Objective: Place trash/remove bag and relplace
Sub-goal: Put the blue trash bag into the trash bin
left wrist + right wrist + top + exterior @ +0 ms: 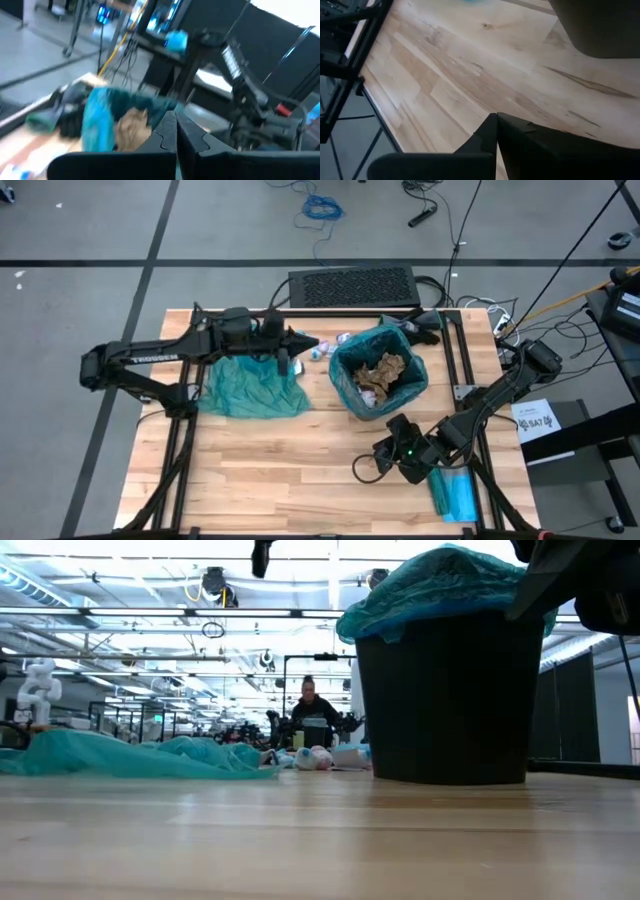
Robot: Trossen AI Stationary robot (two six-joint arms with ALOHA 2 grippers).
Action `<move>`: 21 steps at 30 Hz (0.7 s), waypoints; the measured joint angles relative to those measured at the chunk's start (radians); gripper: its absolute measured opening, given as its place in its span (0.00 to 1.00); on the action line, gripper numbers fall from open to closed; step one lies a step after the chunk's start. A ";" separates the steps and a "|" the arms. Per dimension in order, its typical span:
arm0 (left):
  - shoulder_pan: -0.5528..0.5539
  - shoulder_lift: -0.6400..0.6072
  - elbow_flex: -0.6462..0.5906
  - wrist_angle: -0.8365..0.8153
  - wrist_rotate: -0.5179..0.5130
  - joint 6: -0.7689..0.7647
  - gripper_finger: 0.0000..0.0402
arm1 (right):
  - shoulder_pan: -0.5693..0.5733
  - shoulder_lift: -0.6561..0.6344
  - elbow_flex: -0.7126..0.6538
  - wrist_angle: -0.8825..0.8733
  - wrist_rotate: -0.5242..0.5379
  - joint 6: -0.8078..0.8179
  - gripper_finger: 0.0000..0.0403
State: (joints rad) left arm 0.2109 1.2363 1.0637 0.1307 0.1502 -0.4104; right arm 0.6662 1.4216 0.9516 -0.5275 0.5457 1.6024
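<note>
A black bin (378, 375) lined with a teal bag (440, 580) stands on the table right of centre. Brown and white paper trash (383, 375) lies inside it. A few small wads (322, 350) lie on the table by the bin's left side. A second teal bag (250, 390) lies crumpled flat on the table to the left. My left gripper (305, 343) is shut and empty. It is raised above the table between that bag and the bin, pointing level at the bin (125, 127). My right gripper (379, 444) hangs shut and empty over bare wood (445, 75), nearer the front edge than the bin.
A flat blue-teal packet (455, 492) lies at the front right, beside my right arm. A black cloth (425, 325) sits behind the bin. A black grille-like slab (352, 285) lies at the far edge. Bare wood (280, 470) spans the near half of the table.
</note>
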 joint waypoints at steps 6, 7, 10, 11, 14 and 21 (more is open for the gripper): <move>-0.011 0.108 0.000 0.253 0.007 0.001 0.00 | -0.002 0.000 0.000 0.026 0.005 0.000 0.00; -0.013 0.130 0.000 0.294 0.015 0.000 0.00 | -0.004 0.000 0.000 0.028 0.005 0.001 0.00; -0.018 0.198 0.000 0.383 0.060 -0.005 0.00 | -0.013 0.000 0.000 0.040 0.007 0.028 0.00; -0.019 0.219 0.000 0.393 0.069 -0.021 0.00 | -0.018 0.000 0.000 0.044 0.008 0.040 0.00; -0.025 0.274 0.025 0.373 0.111 -0.031 0.02 | -0.033 0.000 0.000 0.050 0.009 0.062 0.00; -0.044 0.374 0.131 0.299 0.178 -0.023 0.17 | -0.062 0.000 0.000 0.079 0.010 0.061 0.00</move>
State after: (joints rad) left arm 0.1665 1.6099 1.1946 0.4297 0.3286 -0.4333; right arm 0.6047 1.4216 0.9516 -0.4482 0.5552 1.6638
